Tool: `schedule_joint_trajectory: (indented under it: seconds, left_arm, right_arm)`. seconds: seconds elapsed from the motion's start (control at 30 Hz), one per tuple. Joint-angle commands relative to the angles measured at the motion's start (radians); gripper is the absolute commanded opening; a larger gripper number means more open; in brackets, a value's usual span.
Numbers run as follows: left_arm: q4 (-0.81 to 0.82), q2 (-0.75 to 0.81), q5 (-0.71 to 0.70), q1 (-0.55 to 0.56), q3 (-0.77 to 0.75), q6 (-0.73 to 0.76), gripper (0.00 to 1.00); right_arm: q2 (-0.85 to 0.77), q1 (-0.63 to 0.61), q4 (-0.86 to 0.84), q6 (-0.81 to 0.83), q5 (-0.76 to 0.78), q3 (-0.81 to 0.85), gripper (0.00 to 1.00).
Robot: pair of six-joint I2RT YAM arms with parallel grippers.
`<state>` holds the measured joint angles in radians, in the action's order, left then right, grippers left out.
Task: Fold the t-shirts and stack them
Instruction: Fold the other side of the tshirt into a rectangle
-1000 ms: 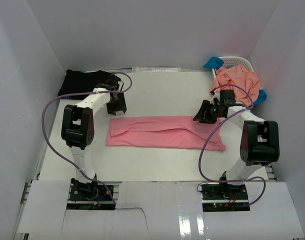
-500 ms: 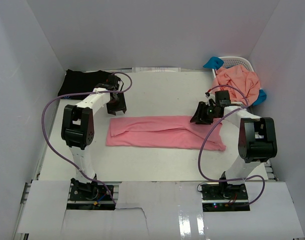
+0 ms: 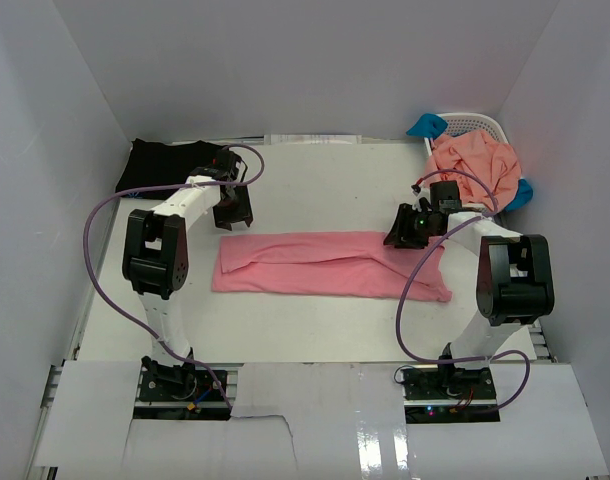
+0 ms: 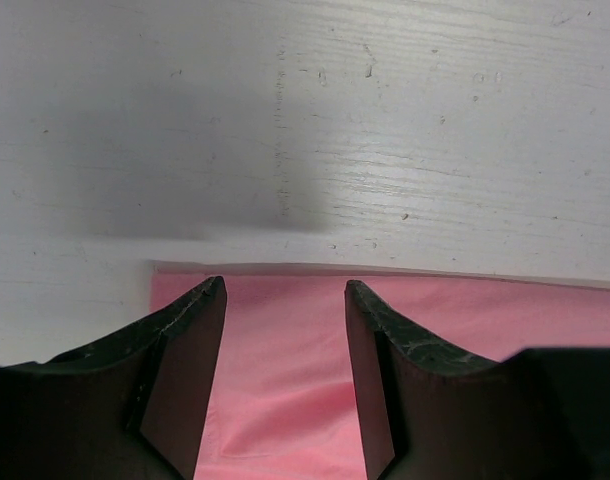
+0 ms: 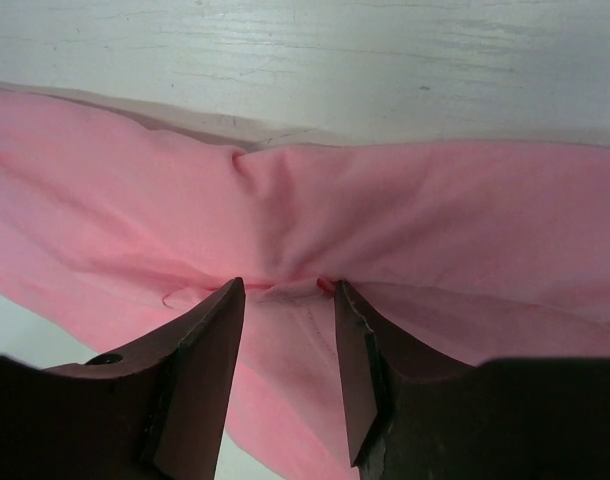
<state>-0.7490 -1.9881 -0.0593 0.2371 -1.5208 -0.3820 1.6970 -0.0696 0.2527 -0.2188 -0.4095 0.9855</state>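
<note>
Left pincer (image 3: pixel 233 212) hangs over the left end of the rose-pink t-shirt (image 3: pixel 325 265). Its 2 dark fingers (image 4: pixel 180 370) are spread wide with nothing held between them. In its wrist view the shirt's straight far edge runs just past the fingertips, and the bare white bench (image 4: pixel 385 120) lies beyond.

Right pincer (image 3: pixel 403 232) sits at the opposite end of the same shirt, at its far edge. Its 2 fingers (image 5: pixel 200 370) are also parted, though with a narrower gap. The tips are down at the cloth, which puckers into soft creases just ahead of them. I cannot tell whether the tips press into the cloth.

The shirt lies flat on the bench between the 2 pincers as a long narrow band and looks folded lengthwise. Its end by the right pincer is wider and slants toward the near side. The cloth is one plain colour, smooth apart from a few long creases.

Beyond the left pincer, in the far left corner, a black t-shirt (image 3: pixel 160 165) lies bunched against the wall. Beyond the right pincer, a salmon-orange t-shirt (image 3: pixel 475 155) is heaped in a white lattice basket (image 3: pixel 490 122) and spills over its rim. Bright blue cloth (image 3: pixel 425 125) pokes out at the basket's far side and right side. Purple cables (image 3: pixel 90 230) loop from each arm.
</note>
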Motion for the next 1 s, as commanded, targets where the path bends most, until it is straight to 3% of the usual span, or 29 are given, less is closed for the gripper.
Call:
schedule_joint_trajectory:
  seconds: [0.0,0.13,0.27,0.37,0.5,0.57,0.97]
  left_arm:
    - [0.007,0.031,-0.004,-0.002,-0.013,0.006,0.62]
    - [0.007,0.031,-0.005,-0.004,-0.013,0.006,0.62]
    - [0.005,0.029,-0.007,-0.004,-0.015,0.008,0.62]
    - [0.005,0.031,-0.007,-0.002,-0.015,0.006,0.62]
    - [0.007,0.031,-0.002,-0.004,-0.015,0.005,0.62]
    - [0.007,0.032,-0.002,-0.004,-0.013,0.005,0.62]
    - [0.007,0.032,-0.002,-0.004,-0.012,0.003,0.61]
  right_arm:
    - [0.001,-0.002,-0.016,0.022,0.002,0.013,0.47]
    - [0.023,-0.002,-0.033,0.019,-0.005,0.008,0.42]
    - [0.041,-0.004,-0.033,0.021,-0.011,0.008,0.32]
    - [0.043,-0.010,-0.026,0.027,-0.009,0.008,0.31]
    - [0.035,-0.018,-0.013,0.029,-0.009,0.010,0.12]
    - [0.021,-0.018,-0.007,0.029,-0.012,0.012,0.08]
    - [-0.184,-0.064,0.094,-0.001,-0.043,-0.025,0.08]
